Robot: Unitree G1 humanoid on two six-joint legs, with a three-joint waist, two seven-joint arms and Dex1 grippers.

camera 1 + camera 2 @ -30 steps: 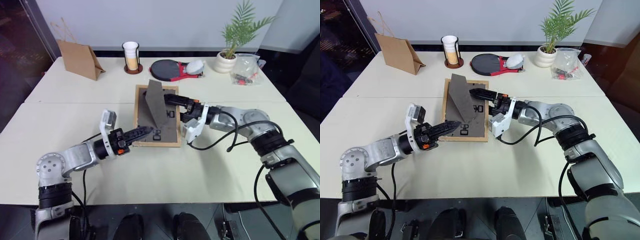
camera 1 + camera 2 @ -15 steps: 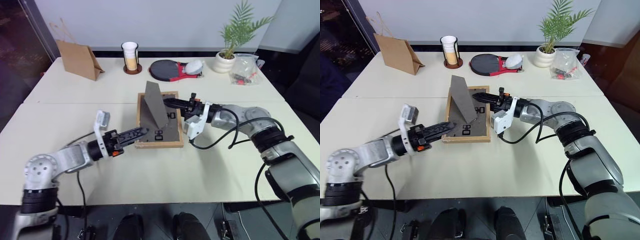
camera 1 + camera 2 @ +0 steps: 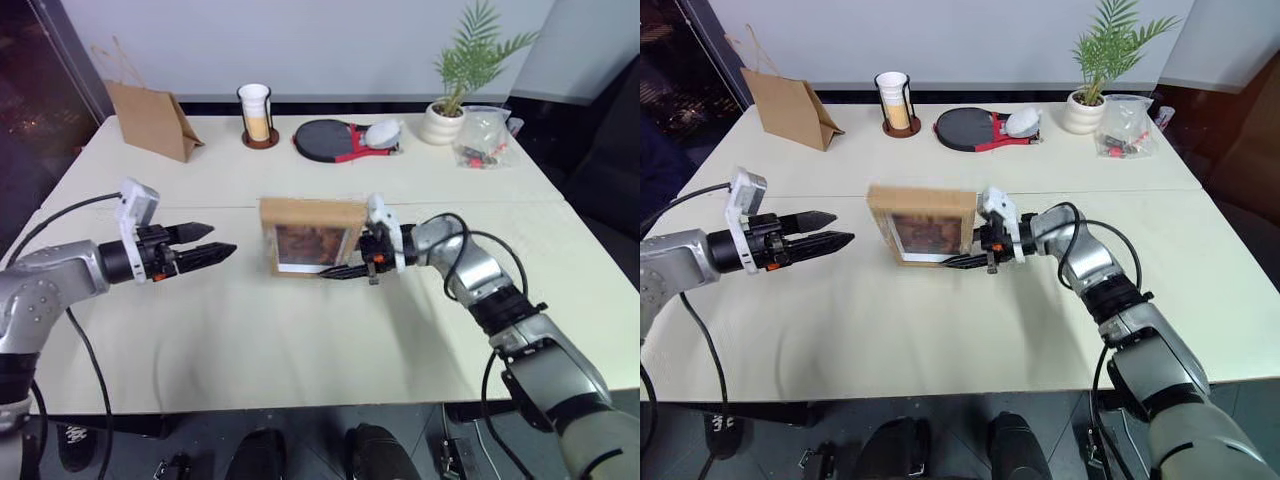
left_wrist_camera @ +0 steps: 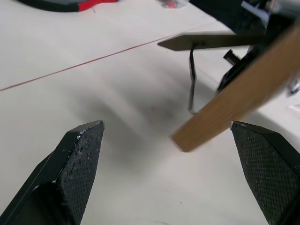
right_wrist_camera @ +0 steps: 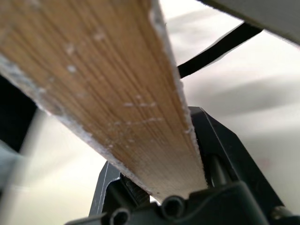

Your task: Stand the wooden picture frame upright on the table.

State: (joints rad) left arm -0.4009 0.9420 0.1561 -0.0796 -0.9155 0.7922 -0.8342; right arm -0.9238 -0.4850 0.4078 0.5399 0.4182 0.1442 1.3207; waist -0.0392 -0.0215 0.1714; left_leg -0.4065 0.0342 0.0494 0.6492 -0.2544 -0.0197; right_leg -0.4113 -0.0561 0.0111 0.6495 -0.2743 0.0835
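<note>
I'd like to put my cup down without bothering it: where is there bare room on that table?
Bare table along the near edge, below the wooden picture frame. Crowded along the far edge: paper bag, cup holder, paddle, potted plant.

Left arm is extended across the body's left side, roughly level, its gripper (image 3: 215, 243) pointing toward the centre with both fingers (image 4: 77, 161) spread wide and holding nothing. Right arm is bent at the elbow, forearm directed leftward; its gripper (image 3: 340, 270) is clamped on the wooden picture frame (image 3: 312, 238).
</note>
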